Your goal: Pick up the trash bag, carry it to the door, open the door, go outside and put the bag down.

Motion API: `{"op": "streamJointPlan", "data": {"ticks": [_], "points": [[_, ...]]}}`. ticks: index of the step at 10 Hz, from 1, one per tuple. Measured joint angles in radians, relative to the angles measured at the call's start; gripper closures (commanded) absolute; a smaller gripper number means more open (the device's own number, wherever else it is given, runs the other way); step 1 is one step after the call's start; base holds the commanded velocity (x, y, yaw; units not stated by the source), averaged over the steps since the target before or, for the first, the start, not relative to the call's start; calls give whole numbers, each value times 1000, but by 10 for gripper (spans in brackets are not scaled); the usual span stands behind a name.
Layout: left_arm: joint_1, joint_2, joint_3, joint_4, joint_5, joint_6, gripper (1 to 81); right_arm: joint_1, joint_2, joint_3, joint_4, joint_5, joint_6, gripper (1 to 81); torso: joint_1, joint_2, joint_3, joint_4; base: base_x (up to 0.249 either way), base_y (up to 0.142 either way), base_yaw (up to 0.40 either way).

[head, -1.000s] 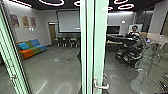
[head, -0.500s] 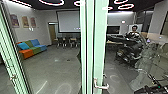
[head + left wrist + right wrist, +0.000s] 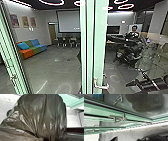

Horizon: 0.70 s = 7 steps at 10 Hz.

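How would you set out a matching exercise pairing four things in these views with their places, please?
Things
1. Dark, shiny plastic trash bag
2. Silver metal door handle
3. Low orange, green and blue sofa
4. Large white rectangular screen

Places
a. On the far wall
b. On a pale green door frame
c. Large in the left wrist view
d. Below the wall pictures

Pairs: 1-c, 2-b, 3-d, 4-a
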Motion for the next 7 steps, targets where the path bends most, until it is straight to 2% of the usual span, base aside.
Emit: {"op": "streamJointPlan", "data": {"ticks": [3, 6, 7], "points": [[0, 10, -27, -14, 0, 0, 811, 1, 103, -92, -5, 1, 52, 10, 0, 0, 0, 0, 0, 0, 0], [0, 20, -32, -15, 0, 0, 811, -14, 162, -156, -13, 35, 180, 10, 1, 0, 0, 0, 0, 0, 0], [0, 19, -32, -15, 0, 0, 811, -15, 187, -175, -22, 42, 206, 10, 1, 0, 0, 0, 0, 0, 0]]}}
